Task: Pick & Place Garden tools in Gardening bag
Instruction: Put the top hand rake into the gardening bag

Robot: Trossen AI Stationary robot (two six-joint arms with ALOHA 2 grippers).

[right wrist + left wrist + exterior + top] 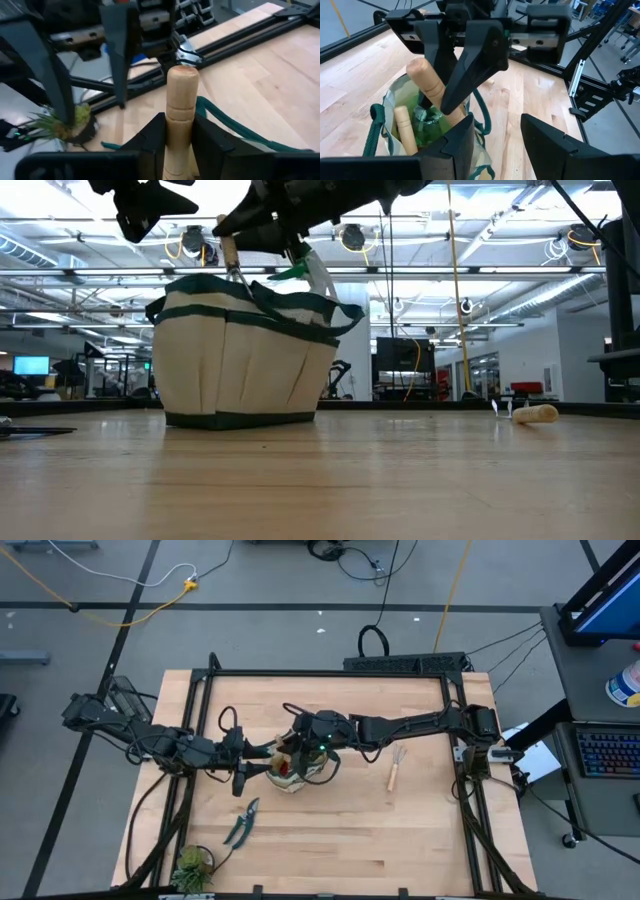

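The right claw [176,137] gripped the wooden handle [180,115] of a garden tool, holding it upright over the gardening bag [245,355] at mid-worktop [330,840]. The left claw [495,142] hovered just beside the bag with its fingers apart, empty. A second wooden-handled tool [405,130] stood inside the bag. Pruning shears [241,823] and a small leafy plant [190,865] lay nearer the front edge; a hand fork [395,767] rested well apart on the right

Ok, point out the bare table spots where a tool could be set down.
Free: the near right corner, below the wooden-handled fork; also the far strip behind both arms. Crowded: the middle, around the gardening bag with both grippers, and near left by the shears and plant.
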